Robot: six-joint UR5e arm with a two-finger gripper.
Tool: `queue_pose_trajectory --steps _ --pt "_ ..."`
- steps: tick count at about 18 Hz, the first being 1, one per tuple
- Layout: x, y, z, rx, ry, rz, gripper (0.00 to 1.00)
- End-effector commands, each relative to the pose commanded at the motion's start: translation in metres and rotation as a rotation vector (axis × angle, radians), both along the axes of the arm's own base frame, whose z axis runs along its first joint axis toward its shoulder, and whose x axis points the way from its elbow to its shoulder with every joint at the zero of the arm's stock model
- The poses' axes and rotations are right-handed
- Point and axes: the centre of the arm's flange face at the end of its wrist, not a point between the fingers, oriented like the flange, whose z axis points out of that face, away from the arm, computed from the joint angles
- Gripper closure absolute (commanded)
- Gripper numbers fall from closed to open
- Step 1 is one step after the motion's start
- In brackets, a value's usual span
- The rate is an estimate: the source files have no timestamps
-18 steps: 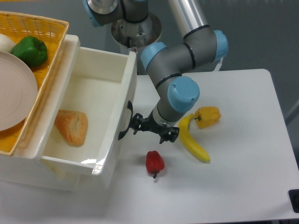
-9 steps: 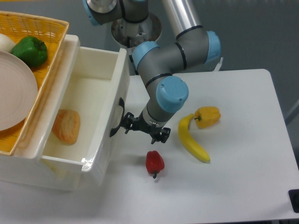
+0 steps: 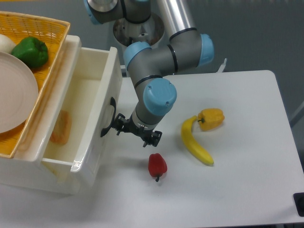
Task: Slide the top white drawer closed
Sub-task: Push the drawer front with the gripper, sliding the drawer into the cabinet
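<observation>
The top white drawer (image 3: 105,90) stands partly open from the white cabinet (image 3: 28,175) at the left, its black curved handle (image 3: 109,118) facing right. A bread roll (image 3: 61,127) lies inside, partly hidden under the cabinet top. My gripper (image 3: 134,134) hangs low over the table right at the drawer front. Its jaws are spread open and hold nothing. The left fingertip (image 3: 118,128) touches the front panel beside the handle.
A yellow wicker basket (image 3: 50,71) on the cabinet holds a green pepper (image 3: 31,51) and a white plate (image 3: 14,92). On the table lie a red pepper (image 3: 157,165) just below my gripper, a banana (image 3: 194,142) and a yellow pepper (image 3: 211,118) to the right.
My gripper has moved left against the drawer front, and the drawer has slid left into the cabinet. Less of the bread roll shows now.
</observation>
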Motion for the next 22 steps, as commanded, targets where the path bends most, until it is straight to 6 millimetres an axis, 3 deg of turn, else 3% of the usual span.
queue_pose_trajectory --steps 14,22 --pt "0.047 0.019 0.021 0.025 0.029 -0.074 0.00" --pt "0.052 0.023 0.021 0.028 0.033 -0.088 0.00"
